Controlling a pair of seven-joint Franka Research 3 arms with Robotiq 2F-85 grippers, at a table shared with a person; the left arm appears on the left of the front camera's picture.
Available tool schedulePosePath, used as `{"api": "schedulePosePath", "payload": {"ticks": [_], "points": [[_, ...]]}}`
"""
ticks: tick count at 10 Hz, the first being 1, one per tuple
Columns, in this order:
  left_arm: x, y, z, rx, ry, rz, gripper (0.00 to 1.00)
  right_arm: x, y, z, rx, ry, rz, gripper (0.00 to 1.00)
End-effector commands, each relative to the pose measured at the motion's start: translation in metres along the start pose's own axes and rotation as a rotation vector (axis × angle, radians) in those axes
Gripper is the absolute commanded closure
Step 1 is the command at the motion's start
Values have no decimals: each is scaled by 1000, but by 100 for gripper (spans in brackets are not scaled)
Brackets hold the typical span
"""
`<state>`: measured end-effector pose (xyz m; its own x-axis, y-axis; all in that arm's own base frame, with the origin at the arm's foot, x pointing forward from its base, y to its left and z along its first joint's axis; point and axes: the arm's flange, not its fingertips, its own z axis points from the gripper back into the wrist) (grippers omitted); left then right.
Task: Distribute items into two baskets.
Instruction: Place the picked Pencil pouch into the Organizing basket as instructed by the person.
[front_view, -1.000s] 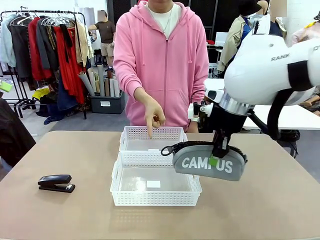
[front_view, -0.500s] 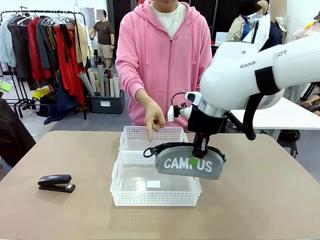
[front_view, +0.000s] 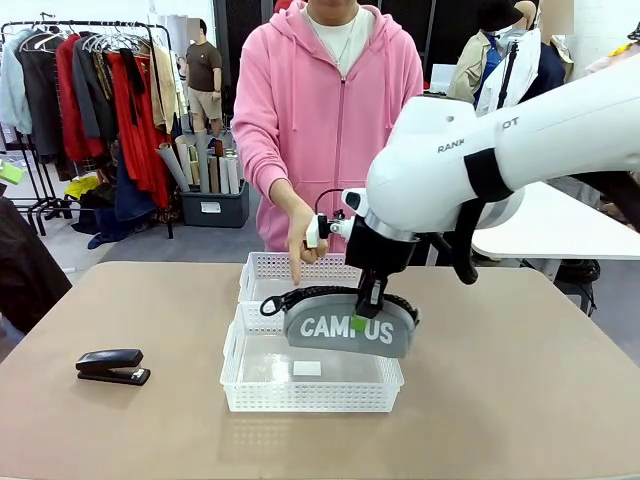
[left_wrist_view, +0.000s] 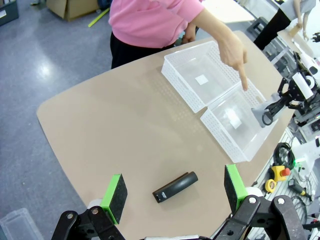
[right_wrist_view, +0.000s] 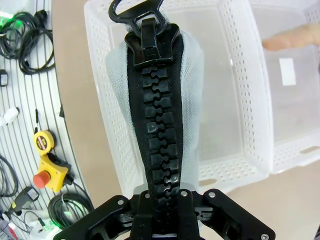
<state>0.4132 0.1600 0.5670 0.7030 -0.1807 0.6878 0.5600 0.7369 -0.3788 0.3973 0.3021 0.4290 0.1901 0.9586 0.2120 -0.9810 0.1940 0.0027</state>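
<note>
Since the earlier frames the right arm has carried the pouch from the right of the picture toward the centre. The stapler at lower left has not moved.

Front view: the right gripper is clamped on the pouch's top edge and holds it in the air, lettering toward the camera, above the right half of the near basket. The person's hand points a finger down at the far basket, just above and right of the pouch's zip pull.

Left wrist view: the left gripper hangs high with its jaws wide apart and empty. The stapler lies on the table far below, between the pads. Both baskets sit at upper right, with the hand over them.

Right wrist view: the jaws pinch the pouch across its zipper at the bottom of the frame. The near basket lies beneath it, and a fingertip shows at upper right.

Risks: the pouch is close to the pointing hand, so more travel that way could brush it. Letting go here would likely drop the pouch into the near basket, not the one pointed at. A release partway between could leave it straddling the shared rims
</note>
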Motion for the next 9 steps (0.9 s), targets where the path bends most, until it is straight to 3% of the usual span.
{"api": "schedulePosePath", "payload": {"ticks": [1,9], "points": [[1,0,1,-4,-11,-2,0,18,-1,-8,0,-25,-14,100],[1,0,1,-4,-11,-2,0,37,-9,-54,-43,3,25,100]]}}
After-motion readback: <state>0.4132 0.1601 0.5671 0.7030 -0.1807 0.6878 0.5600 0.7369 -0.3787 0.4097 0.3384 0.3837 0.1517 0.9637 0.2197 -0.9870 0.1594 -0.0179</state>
